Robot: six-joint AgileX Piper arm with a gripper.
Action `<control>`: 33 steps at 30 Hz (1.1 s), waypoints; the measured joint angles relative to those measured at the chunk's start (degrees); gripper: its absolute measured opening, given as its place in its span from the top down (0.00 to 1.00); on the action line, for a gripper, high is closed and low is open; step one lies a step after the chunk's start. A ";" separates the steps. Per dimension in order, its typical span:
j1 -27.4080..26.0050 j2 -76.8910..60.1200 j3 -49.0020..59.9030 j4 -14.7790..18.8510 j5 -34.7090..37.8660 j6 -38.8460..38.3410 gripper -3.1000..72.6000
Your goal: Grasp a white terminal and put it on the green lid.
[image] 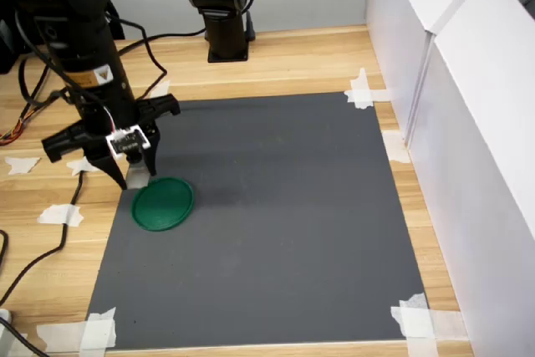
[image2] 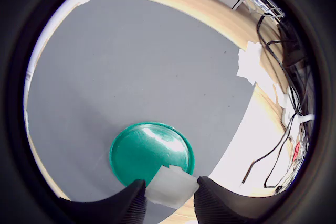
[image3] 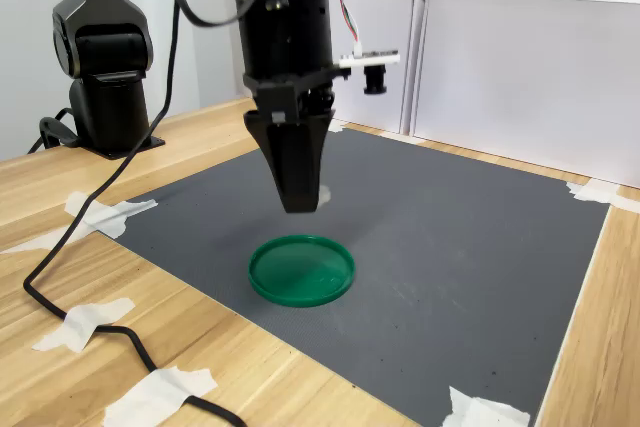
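Gripper (image2: 169, 199) clamped on the white terminal (image2: 171, 185), above the green lid (image2: 144, 153) near the grey mat's (image2: 147, 66) edge.

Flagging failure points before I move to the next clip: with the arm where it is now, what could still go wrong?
1. In the wrist view, the hand grips the white terminal over the rim of the green lid, not its centre; released here, it may land on the grey mat.
2. In the second exterior view, the hand hangs above the lid, so a dropped terminal could bounce or roll off.
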 joint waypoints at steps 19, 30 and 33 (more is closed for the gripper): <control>2.03 3.70 3.45 -4.41 -2.35 1.61 0.45; 2.03 1.71 4.54 -4.09 -4.33 1.77 0.21; 2.03 -2.15 4.97 -3.05 -4.39 3.14 0.22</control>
